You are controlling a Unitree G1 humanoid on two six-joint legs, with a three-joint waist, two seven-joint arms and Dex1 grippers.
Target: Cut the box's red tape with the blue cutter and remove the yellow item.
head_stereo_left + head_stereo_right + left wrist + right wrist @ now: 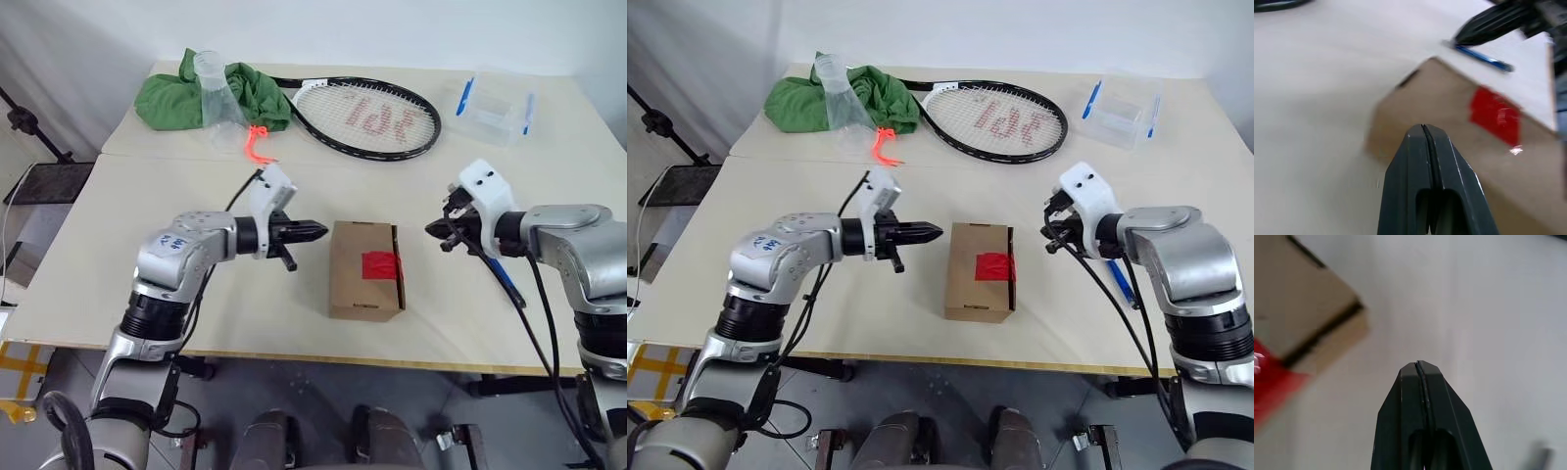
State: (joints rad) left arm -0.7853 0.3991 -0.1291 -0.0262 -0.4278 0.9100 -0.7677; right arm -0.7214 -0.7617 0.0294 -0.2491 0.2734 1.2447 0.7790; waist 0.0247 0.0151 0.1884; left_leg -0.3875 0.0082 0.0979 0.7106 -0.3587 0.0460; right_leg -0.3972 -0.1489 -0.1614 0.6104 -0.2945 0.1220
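The brown cardboard box [353, 257] lies flaps shut in the middle of the near table. A square of red tape [380, 265] sits across its right-hand seam. My left gripper [319, 232] hovers just left of the box, pointing at it, shut and empty. Right of the box my right gripper [434, 230] also hangs in the air, shut with nothing in it. The blue cutter [504, 277] lies on the table beneath my right forearm, partly covered by cables. In the left wrist view the cutter [1484, 58] shows beyond the box [1449, 112]. The yellow item is out of view.
On the far table lie a tennis racket [367, 117], a green cloth [167, 98] with a clear cup [214, 88] on it, an orange cord [257, 144] and a clear container with blue clips [495, 106]. The near table's front edge [294, 354] runs just below the box.
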